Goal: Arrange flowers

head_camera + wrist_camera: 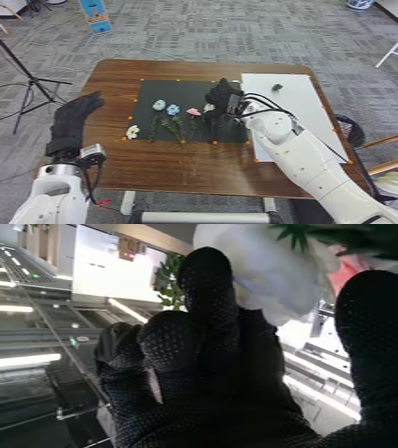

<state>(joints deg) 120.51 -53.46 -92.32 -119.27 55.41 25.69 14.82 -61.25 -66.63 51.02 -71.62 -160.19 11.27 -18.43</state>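
Observation:
In the head view my right hand [221, 97] is over the right part of the black mat [160, 90], close beside a white flower [209, 107]. A pink flower [194, 111], a light blue flower [173, 109] and a pale flower [159, 105] lie to its left, green stems below them. Another white flower [132, 132] lies at the mat's lower left. My left hand [69, 122] is open at the table's left edge. In the right wrist view my right hand [209, 359] is part open, its fingers curled; the white flower [266, 274] shows large behind the gap between forefinger and thumb.
A white sheet [298, 110] covers the right side of the brown table [169, 172], with a small green piece [277, 87] on it. My right arm passes over this sheet. A black tripod [34, 80] stands on the floor left of the table.

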